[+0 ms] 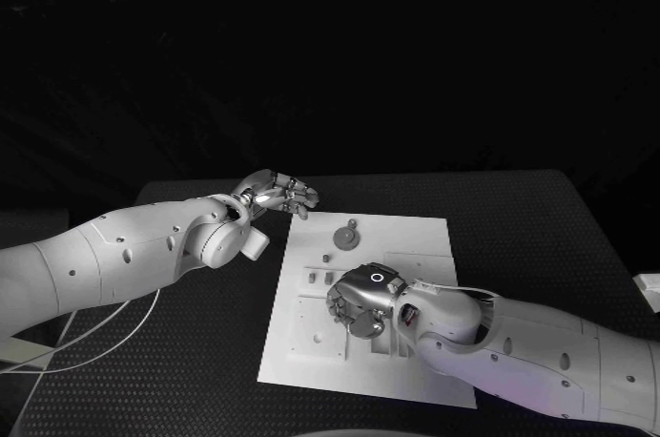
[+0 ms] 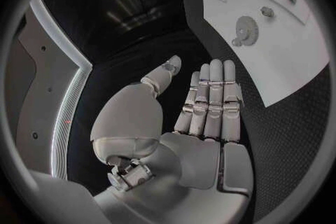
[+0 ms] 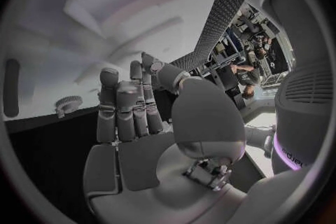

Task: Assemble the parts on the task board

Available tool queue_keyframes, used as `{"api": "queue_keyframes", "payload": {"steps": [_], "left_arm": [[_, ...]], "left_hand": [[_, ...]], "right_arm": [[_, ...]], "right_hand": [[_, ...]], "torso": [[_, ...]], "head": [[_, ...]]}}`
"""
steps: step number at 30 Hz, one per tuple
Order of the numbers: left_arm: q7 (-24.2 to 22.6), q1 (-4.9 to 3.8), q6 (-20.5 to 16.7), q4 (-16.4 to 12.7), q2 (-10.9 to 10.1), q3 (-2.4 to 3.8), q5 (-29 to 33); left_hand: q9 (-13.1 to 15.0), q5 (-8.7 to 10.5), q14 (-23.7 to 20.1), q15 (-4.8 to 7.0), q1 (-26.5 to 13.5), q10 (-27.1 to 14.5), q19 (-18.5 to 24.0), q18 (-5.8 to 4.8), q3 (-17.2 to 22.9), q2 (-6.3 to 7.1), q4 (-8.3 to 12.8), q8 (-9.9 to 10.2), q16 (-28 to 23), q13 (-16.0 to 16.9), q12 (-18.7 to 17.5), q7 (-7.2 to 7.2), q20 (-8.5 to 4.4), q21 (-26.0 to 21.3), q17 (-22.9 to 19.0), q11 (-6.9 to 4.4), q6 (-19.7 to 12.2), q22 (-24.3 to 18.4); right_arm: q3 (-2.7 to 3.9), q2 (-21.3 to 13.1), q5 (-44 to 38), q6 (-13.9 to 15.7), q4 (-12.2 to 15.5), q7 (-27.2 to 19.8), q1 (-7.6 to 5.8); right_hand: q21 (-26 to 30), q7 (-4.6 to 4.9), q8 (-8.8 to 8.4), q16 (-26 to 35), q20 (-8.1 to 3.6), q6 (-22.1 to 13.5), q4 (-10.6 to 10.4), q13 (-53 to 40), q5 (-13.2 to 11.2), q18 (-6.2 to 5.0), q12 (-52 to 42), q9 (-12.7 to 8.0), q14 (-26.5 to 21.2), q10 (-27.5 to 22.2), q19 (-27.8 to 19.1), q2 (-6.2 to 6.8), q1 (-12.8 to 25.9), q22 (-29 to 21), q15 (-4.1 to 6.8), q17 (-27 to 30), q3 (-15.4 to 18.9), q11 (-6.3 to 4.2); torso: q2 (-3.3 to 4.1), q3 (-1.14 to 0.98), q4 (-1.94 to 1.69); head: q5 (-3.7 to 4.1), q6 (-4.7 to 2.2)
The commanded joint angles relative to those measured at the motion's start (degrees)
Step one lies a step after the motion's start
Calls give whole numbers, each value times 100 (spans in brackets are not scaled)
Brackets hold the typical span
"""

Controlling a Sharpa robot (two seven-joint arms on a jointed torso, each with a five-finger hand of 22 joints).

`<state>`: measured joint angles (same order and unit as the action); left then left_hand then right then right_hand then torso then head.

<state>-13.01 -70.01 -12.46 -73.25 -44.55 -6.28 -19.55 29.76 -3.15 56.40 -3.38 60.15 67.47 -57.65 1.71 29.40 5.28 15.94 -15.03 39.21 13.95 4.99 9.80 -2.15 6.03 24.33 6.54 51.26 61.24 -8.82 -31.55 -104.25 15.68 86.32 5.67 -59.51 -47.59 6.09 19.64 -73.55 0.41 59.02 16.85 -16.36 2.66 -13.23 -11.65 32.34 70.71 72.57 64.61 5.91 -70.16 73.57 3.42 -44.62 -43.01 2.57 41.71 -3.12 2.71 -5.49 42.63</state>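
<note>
I am looking down at the white board [image 1: 413,241] lying in the middle of the black counter [image 1: 550,218], and I judge the assembly to be only partly under way. A gear [image 1: 347,237] is lying flat in the upper part of the board, apparently seated over a peg, though I cannot tell whether it is fully home. A few small parts [image 1: 320,279] are standing along the board's left side, just left of my right hand.

My right hand [image 1: 364,303] is hovering low over the centre of the board, fingers curled down toward my thumb. I cannot tell whether it is holding anything; the right wrist view is showing the fingers [image 3: 122,106] bent inward with nothing clearly between them.

My left hand [image 1: 276,194] is hanging at the upper left of the board, off its corner and above the counter. In the left wrist view its fingers [image 2: 213,101] are stretched out straight and side by side, holding nothing.

As I read it, the gear is placed and the small parts on the left are waiting.
</note>
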Motion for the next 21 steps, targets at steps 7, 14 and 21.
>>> {"api": "queue_keyframes", "payload": {"steps": [7,14,21], "left_arm": [[-28,-9,5,-17,6,5,32],[-27,-9,8,-15,7,5,32],[-21,-9,14,-11,7,5,32]], "left_hand": [[-10,0,56,-1,19,39,-49,41,-26,-44,-4,-36,-39,-11,-19,-2,-4,-33,15,16,-8,-7],[-11,0,57,0,17,39,-51,40,-27,-44,-6,-36,-44,-12,-19,-2,-4,-35,20,16,-8,-7],[-13,0,58,0,15,39,-51,39,-27,-44,-8,-37,-49,-13,-20,-1,-5,-37,26,17,-9,-7]], "right_arm": [[-9,15,-176,-50,-16,-13,10],[-19,44,-235,68,-38,3,16],[-20,47,-285,189,-46,58,17]], "right_hand": [[21,-5,19,18,-59,40,-10,-1,19,-177,-7,11,-1,21,18,-53,23,9,30,-14,-33,10],[21,-5,20,18,-59,40,-9,-3,19,-177,-5,15,0,23,18,-52,24,11,30,-17,-32,10],[19,-7,23,15,-61,43,-9,-8,19,-177,-2,24,3,30,22,-45,24,16,32,-24,-29,8]], "torso": [[0,-1,2],[-1,-4,7],[0,-1,2]], "head": [[-15,20],[-24,28],[-23,28]]}}
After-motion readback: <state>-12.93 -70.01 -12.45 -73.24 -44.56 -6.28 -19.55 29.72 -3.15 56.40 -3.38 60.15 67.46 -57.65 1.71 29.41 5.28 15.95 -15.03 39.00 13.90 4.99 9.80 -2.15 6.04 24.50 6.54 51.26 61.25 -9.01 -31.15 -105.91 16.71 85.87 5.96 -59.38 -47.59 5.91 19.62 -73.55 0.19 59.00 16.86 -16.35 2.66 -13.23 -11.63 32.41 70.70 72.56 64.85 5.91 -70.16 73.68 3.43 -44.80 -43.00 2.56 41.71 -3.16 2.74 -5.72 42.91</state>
